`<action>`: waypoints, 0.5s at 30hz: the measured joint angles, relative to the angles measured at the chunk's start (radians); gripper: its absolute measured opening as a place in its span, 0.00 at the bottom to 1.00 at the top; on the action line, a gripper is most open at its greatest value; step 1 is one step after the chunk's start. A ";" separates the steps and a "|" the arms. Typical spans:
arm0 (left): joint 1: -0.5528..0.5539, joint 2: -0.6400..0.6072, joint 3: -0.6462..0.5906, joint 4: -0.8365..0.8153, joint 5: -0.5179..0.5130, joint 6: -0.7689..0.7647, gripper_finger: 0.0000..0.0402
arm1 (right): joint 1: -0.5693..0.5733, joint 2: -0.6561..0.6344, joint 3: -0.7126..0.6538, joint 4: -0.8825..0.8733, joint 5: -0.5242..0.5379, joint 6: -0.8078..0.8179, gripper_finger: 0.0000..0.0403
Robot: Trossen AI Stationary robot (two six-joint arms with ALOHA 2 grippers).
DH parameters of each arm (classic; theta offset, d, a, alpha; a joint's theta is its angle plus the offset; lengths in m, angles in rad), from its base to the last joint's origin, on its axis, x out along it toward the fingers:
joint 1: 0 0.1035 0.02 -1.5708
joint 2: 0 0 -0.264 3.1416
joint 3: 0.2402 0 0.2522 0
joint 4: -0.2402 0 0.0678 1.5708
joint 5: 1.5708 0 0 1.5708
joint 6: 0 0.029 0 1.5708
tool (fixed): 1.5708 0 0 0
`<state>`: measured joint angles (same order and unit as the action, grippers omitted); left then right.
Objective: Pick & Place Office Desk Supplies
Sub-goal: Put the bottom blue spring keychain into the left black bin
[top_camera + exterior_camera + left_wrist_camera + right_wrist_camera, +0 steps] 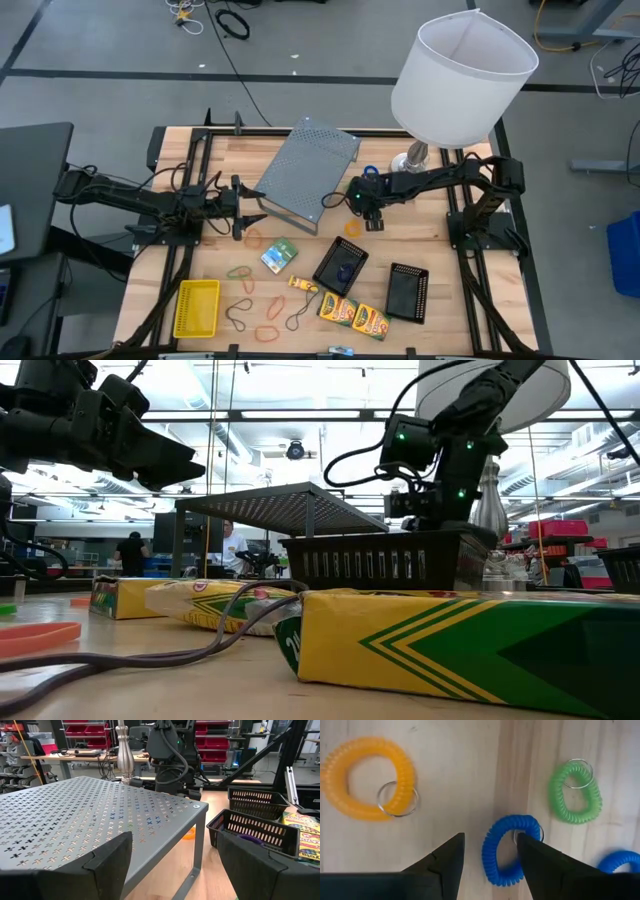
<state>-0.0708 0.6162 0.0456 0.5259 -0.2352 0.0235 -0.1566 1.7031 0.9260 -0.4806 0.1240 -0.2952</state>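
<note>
A yellow-green crayon box (460,645), glossy card, fills the low view's foreground beside the nearer black mesh tray (341,264). Beyond that tray, the right gripper (487,852) hangs with jaws partly open over a blue coiled loop (510,850), holding nothing. Left of the tray, the left gripper (175,857) gapes wide, empty, at the perforated metal shelf (95,815).
</note>
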 joint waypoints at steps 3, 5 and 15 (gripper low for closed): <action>0.000 0.000 0.000 0.000 0.000 0.000 0.73 | 0.000 0.000 -0.022 0.026 0.007 -0.009 0.47; 0.000 0.000 0.000 0.000 0.000 0.000 0.73 | 0.000 0.000 -0.036 0.045 0.009 -0.009 0.47; 0.000 0.000 0.000 0.000 0.000 0.000 0.73 | 0.000 0.000 -0.050 0.069 0.029 -0.009 0.33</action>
<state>-0.0708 0.6163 0.0459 0.5259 -0.2352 0.0231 -0.1562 1.7035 0.8757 -0.4118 0.1530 -0.3046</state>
